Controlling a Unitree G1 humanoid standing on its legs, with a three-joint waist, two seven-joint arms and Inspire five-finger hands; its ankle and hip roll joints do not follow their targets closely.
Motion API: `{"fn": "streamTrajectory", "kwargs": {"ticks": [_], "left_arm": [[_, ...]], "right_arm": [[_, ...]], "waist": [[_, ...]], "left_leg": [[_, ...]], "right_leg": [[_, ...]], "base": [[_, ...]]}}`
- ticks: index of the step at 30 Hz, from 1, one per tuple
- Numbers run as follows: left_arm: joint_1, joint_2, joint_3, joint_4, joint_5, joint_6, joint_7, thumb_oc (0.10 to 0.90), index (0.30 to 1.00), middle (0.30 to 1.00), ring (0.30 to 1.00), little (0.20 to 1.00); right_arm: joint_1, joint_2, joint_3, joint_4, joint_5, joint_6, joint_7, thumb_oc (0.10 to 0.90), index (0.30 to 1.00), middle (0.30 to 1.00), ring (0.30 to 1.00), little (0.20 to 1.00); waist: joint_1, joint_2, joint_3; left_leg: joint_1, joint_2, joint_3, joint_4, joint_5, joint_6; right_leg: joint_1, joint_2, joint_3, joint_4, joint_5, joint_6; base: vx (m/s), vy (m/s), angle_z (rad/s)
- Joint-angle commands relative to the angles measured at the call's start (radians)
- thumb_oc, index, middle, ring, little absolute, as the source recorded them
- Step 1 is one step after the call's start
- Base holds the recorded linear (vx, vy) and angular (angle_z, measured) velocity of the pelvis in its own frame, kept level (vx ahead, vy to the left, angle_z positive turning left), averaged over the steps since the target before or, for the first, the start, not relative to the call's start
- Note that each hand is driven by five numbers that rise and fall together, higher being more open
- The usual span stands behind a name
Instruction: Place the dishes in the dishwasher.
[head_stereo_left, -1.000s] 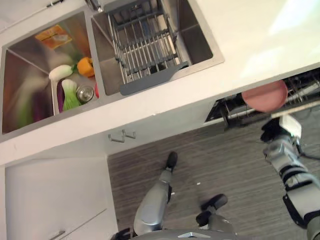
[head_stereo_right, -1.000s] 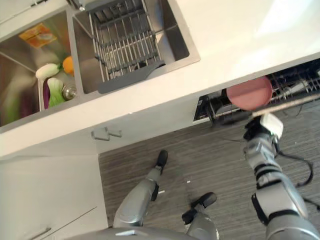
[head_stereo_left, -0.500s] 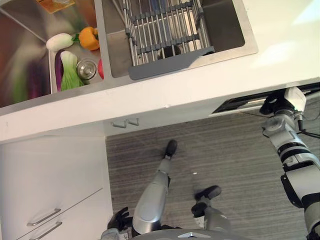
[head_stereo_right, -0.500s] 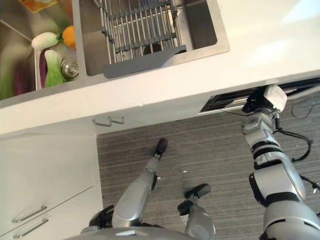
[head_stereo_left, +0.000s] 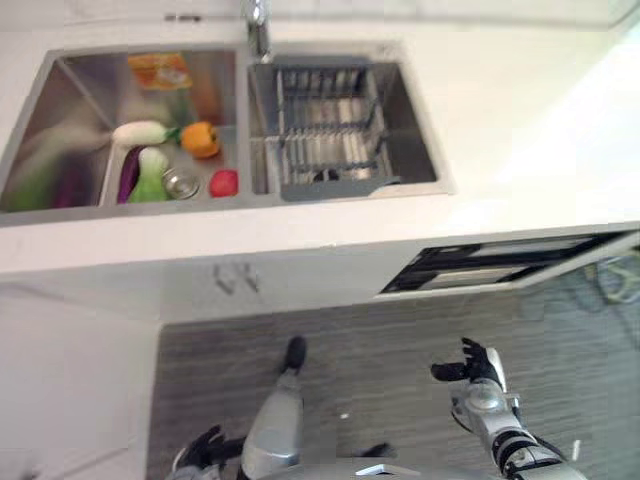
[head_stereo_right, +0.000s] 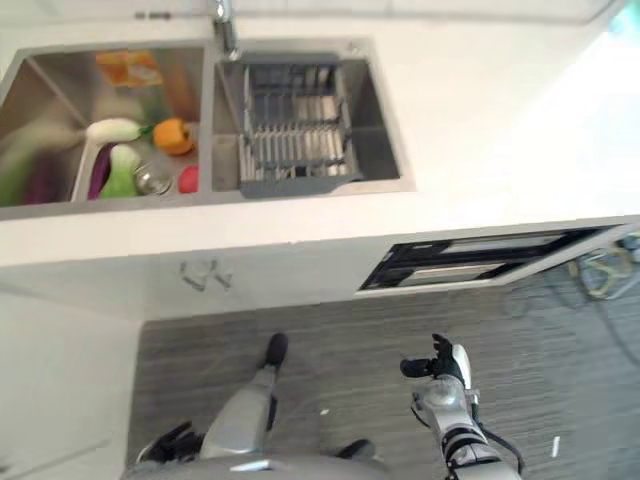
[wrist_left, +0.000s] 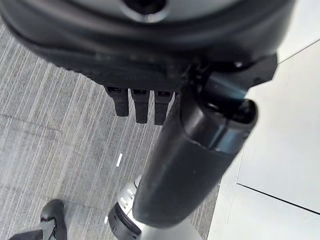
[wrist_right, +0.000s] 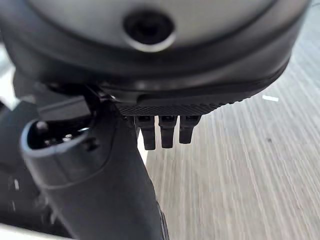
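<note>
Fingers of the right hand (head_stereo_left: 470, 368) were spread loosely and held nothing, low over the grey floor (head_stereo_left: 390, 350). That hand sat below and slightly left of the dishwasher drawer (head_stereo_left: 500, 265), which stood barely ajar under the white counter (head_stereo_left: 520, 140). The left hand (head_stereo_left: 205, 448) hung by the lower edge, fingers relaxed, closer to the body. No dish was visible in either hand; the dish rack (head_stereo_left: 328, 140) in the sink (head_stereo_left: 418, 135) lay up and left of the right hand, long axis running away from the robot.
</note>
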Motion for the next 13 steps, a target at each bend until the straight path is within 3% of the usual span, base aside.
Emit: {"fn": "streamTrajectory", "kwargs": {"ticks": [1,6,7,9,11,12,13], "left_arm": [[0.034,0.005,-0.054,0.070,-0.082,0.000,-0.013,0.800,0.900,0.900,0.900,0.900],[0.036,0.008,-0.037,0.094,-0.062,0.010,-0.042,0.800,0.900,0.900,0.900,0.900],[0.038,-0.009,-0.039,0.101,-0.058,0.006,-0.043,0.800,0.900,0.900,0.900,0.900],[0.039,-0.015,-0.050,0.108,-0.049,0.004,-0.042,0.800,0.900,0.900,0.900,0.900],[0.042,-0.033,-0.090,0.109,-0.026,0.005,-0.041,0.800,0.900,0.900,0.900,0.900],[0.034,-0.036,-0.125,0.113,0.014,-0.001,-0.040,0.800,0.900,0.900,0.900,0.900],[0.034,-0.036,-0.125,0.114,0.014,-0.001,-0.040,0.800,0.900,0.900,0.900,0.900]], "right_arm": [[-0.081,-0.094,-0.004,-0.046,0.064,-0.049,-0.003,0.800,0.900,0.900,0.900,0.900],[-0.077,-0.059,0.059,-0.013,0.025,-0.027,0.076,0.800,0.900,0.900,0.900,0.900],[-0.069,-0.044,0.043,-0.021,0.018,-0.025,0.078,0.800,0.900,0.900,0.900,0.900],[-0.066,-0.033,0.030,-0.009,0.035,-0.027,0.079,0.800,0.900,0.900,0.900,0.900],[-0.045,-0.011,0.001,-0.001,0.079,-0.025,0.091,0.800,0.900,0.900,0.900,0.900],[-0.021,0.000,-0.003,0.036,0.093,-0.026,0.110,0.800,0.900,0.900,0.900,0.900],[-0.022,-0.001,-0.004,0.037,0.093,-0.026,0.111,0.800,0.900,0.900,0.900,0.900]], "waist": [[0.048,0.072,-0.064],[0.043,0.051,-0.101],[0.027,0.061,-0.095],[0.020,0.068,-0.094],[-0.018,0.080,-0.070],[-0.042,0.084,-0.059],[-0.041,0.085,-0.062]], "left_leg": [[0.201,0.094,0.032,0.018,-0.254,-0.087],[0.293,0.067,0.052,0.020,-0.304,-0.049],[0.317,0.036,0.064,0.045,-0.318,-0.011],[0.334,0.023,0.070,0.051,-0.330,0.004],[0.364,-0.002,0.053,0.067,-0.341,0.037],[0.365,-0.011,0.022,0.066,-0.346,0.043],[0.361,-0.011,0.023,0.066,-0.344,0.044]], "right_leg": [[-0.066,-0.047,0.073,0.126,-0.051,0.030],[-0.053,-0.090,0.129,0.206,-0.059,0.043],[-0.075,-0.135,0.152,0.299,-0.044,0.041],[-0.091,-0.164,0.176,0.364,-0.043,0.054],[-0.138,-0.210,0.271,0.519,0.033,0.083],[-0.199,-0.180,0.430,0.545,0.014,0.082],[-0.202,-0.179,0.430,0.540,0.019,0.081]], "base": [[0.09,0.100,-0.60],[0.10,0.179,-0.60],[-0.02,0.320,-0.63],[0.00,0.260,-0.43],[-0.03,0.189,0.10],[-0.06,0.112,0.68],[-0.08,0.072,0.94]]}}
